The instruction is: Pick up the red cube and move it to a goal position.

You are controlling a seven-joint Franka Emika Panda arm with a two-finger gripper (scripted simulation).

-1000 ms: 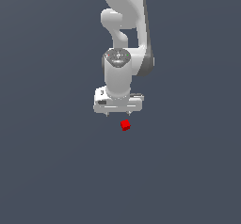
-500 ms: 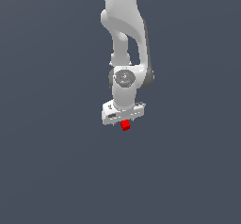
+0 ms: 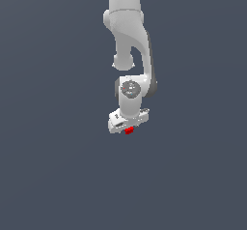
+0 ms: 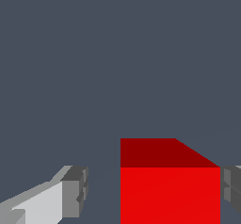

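The red cube lies on the dark grey floor, mostly hidden under the white gripper in the exterior view; only a small red patch shows below the hand. In the wrist view the red cube sits between the two fingers of the gripper. One grey fingertip stands apart from the cube with a clear gap. The other fingertip is right beside the cube's opposite face. The jaws are open around the cube.
The white arm reaches down from the top of the exterior view. Nothing but the plain dark grey floor shows around the cube.
The gripper has come down over the red cube. A second ago the cube lay in full view below the hand; now the hand covers most of it.
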